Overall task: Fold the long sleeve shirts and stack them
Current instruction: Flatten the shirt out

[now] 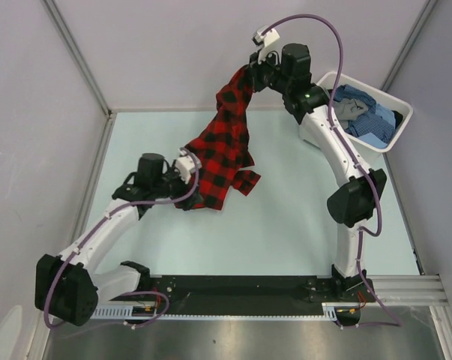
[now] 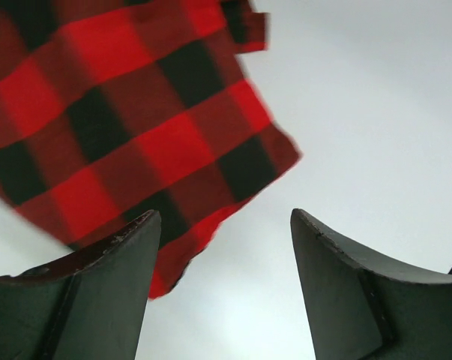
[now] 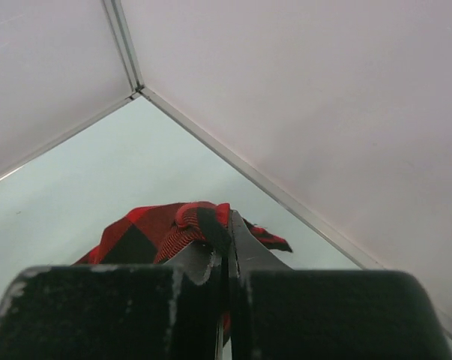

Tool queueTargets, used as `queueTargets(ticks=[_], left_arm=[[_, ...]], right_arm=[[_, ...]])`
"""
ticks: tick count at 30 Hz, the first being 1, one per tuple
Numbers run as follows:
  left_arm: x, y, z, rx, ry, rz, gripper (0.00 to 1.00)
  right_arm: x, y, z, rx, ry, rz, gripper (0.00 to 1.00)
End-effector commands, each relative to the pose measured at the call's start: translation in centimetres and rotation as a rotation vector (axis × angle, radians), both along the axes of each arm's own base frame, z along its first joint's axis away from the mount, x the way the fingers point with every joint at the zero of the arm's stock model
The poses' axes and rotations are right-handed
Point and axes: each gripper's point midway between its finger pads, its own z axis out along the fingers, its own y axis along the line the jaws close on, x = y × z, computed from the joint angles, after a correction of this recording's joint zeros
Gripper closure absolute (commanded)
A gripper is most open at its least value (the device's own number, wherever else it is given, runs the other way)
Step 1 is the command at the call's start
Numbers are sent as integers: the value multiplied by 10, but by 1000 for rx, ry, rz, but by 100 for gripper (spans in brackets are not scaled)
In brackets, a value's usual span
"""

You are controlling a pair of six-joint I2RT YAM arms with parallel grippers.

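Two arms on one garment: the red-and-black check shirt (image 1: 222,150) hangs stretched betw. them, upper end raised near the back wall (image 1: 173,45), lower end down at the table (image 1: 285,225) by the left arm. The right gripper (image 1: 249,75) is pressed together on a bunched edge of the cloth, maybe collar or shoulder, can't tell which. Holding it high prob. lets the shirt hang out under its own weight so it can be laid flat for folding. The left gripper (image 1: 188,163) sits low at the shirt's lower part, spread wide, nothing pinched. My read: it's lining up a second hold on a hem or corner so the cloth can be pulled taut.

The other shirts (image 1: 364,112), blue check and grey, lie heaped in the white tub (image 1: 402,120) at far right, beside the right arm. Task looks early: first shirt not yet flat, no stack.

Views: top cam gives the whole span and the tub, but hides both jaw gaps. Left wrist cam shows the wide gap plainly, w/ a blurred shirt corner hanging just past one of the fingers (image 2: 98,285). Right wrist cam shows the closed pinch, red cloth bulging over the tips.
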Motion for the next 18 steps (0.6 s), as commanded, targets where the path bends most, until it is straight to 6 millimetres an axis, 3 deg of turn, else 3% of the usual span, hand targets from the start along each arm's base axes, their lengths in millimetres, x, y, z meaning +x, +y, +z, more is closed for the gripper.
queueTargets(ticks=[1,2,3,5,6,8,11,12,13,15,18], left_arm=[[-13,-32,-10,121,-116,-94,25],[-7,-28,-19,193,-143,-60,25],[-13,-40,-21,216,-171,-101,25],[-2,-45,-24,288,-246,-79,24],[-4,-62,-21,290,-296,-114,24],[1,-70,-21,340,-360,-113,22],[3,-89,-29,411,-426,-111,21],[4,-92,-37,423,-414,-108,17],[6,-92,-41,429,-397,-89,8],[15,-85,-49,490,-393,-40,9],[23,-72,-48,546,-416,25,25]], right_arm=[[-14,-16,65,81,-143,-67,100],[-14,-15,64,80,-141,-68,100],[-14,-15,65,81,-143,-72,100],[-14,-14,62,76,-138,-71,100],[-15,-13,61,74,-136,-74,100],[-15,-14,61,71,-134,-80,100],[-16,-12,59,62,-132,-83,100],[-16,-12,58,61,-132,-89,100],[-15,-13,59,59,-135,-94,100],[-16,-13,59,52,-138,-100,100],[-16,-15,56,39,-132,-110,100]])
